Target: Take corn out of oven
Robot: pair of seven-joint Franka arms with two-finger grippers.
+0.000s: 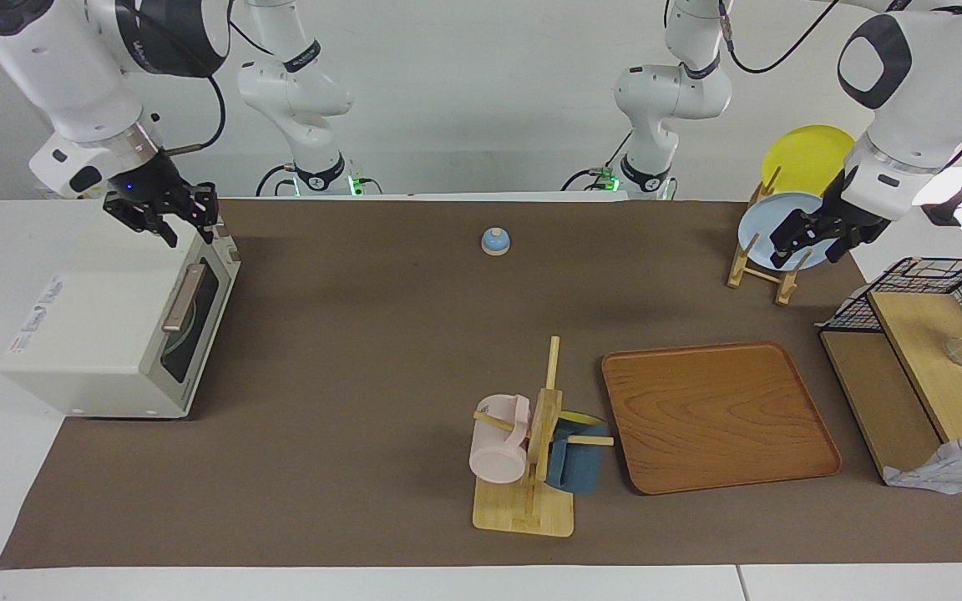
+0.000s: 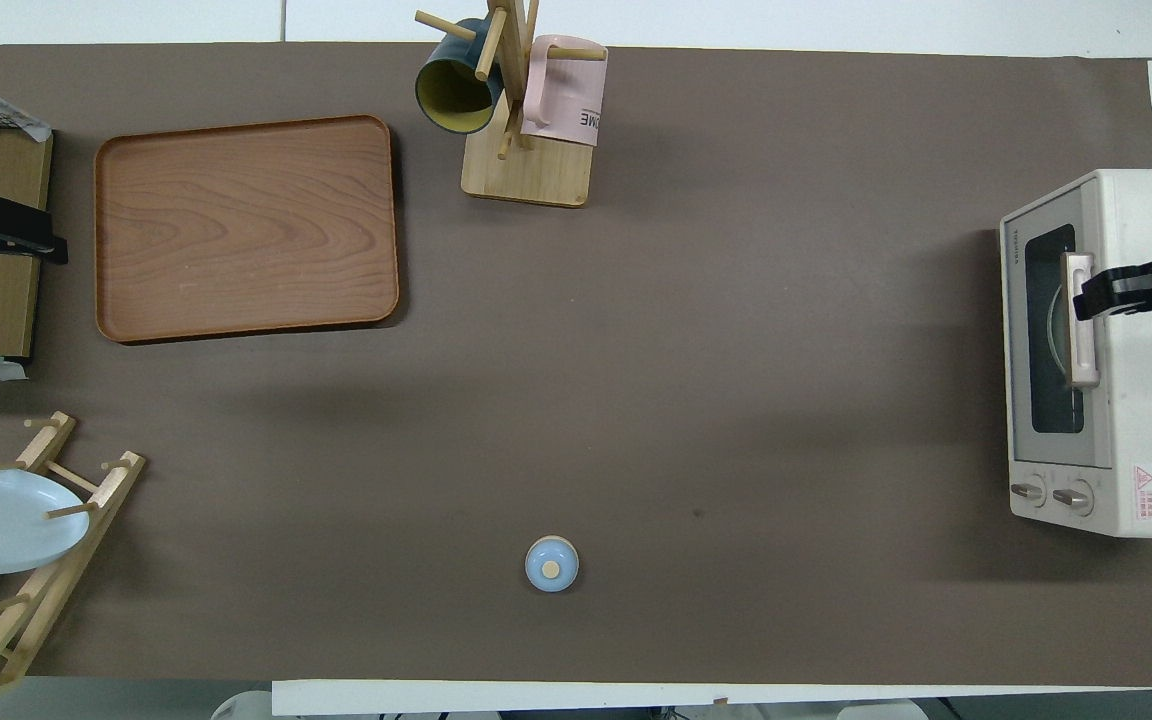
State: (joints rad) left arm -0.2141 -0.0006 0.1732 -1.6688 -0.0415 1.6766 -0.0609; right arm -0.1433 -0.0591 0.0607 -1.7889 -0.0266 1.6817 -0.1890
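Note:
The cream-white oven (image 1: 105,334) stands at the right arm's end of the table, also in the overhead view (image 2: 1136,400). Its dark glass door (image 1: 190,321) is shut, with the tan bar handle (image 1: 184,298) along its top edge. The corn is hidden. My right gripper (image 1: 189,229) is open and hangs above the oven's top front edge, over the handle in the overhead view (image 2: 1092,298). My left gripper (image 1: 807,250) is open and empty and waits in the air by the wire basket, at the edge of the overhead view (image 2: 46,245).
A wooden tray (image 1: 719,415) and a mug stand (image 1: 531,451) with a pink and a blue mug lie farther from the robots. A blue bell (image 1: 495,241) sits nearer the robots. A plate rack (image 1: 769,250) and a black wire basket (image 1: 932,284) stand at the left arm's end.

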